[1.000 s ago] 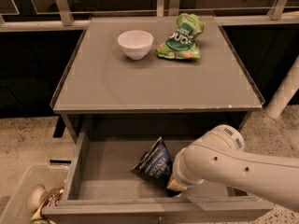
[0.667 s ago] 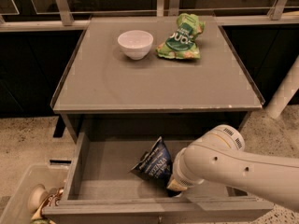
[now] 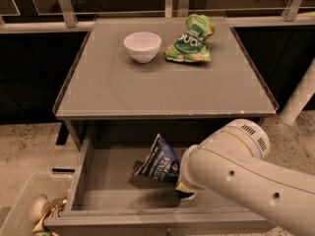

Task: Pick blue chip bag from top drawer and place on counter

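Note:
The blue chip bag (image 3: 159, 162) hangs tilted from my gripper above the floor of the open top drawer (image 3: 106, 181), slightly left of its middle. Its right edge is hidden behind my white arm. My gripper (image 3: 183, 191) is closed on the bag's lower right side, mostly covered by the arm's wrist. Only a dark bit of it shows. The counter (image 3: 162, 87) lies above the drawer, a flat grey top with a thin rim.
A white bowl (image 3: 142, 45) and a green snack bag (image 3: 191, 40) sit at the back of the counter. A pale bin (image 3: 24, 208) with odd items stands on the speckled floor at the lower left. A white post (image 3: 300, 97) leans at the right.

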Action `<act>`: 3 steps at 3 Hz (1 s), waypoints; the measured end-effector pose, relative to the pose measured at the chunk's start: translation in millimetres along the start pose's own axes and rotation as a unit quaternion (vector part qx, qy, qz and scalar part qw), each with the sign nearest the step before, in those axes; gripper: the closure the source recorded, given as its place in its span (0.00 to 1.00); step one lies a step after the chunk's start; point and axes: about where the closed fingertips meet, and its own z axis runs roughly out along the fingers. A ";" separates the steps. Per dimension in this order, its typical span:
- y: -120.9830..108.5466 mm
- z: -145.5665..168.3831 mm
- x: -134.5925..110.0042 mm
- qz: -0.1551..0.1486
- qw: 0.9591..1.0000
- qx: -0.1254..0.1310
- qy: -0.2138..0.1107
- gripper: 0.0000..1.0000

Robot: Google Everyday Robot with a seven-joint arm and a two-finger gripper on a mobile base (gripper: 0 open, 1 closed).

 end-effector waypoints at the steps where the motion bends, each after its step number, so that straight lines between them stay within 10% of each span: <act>1: -19.6 -53.3 -11.9 -0.014 0.999 0.046 -0.006 1.00; 3: -51.3 -104.3 -14.8 -0.014 0.996 0.090 -0.019 1.00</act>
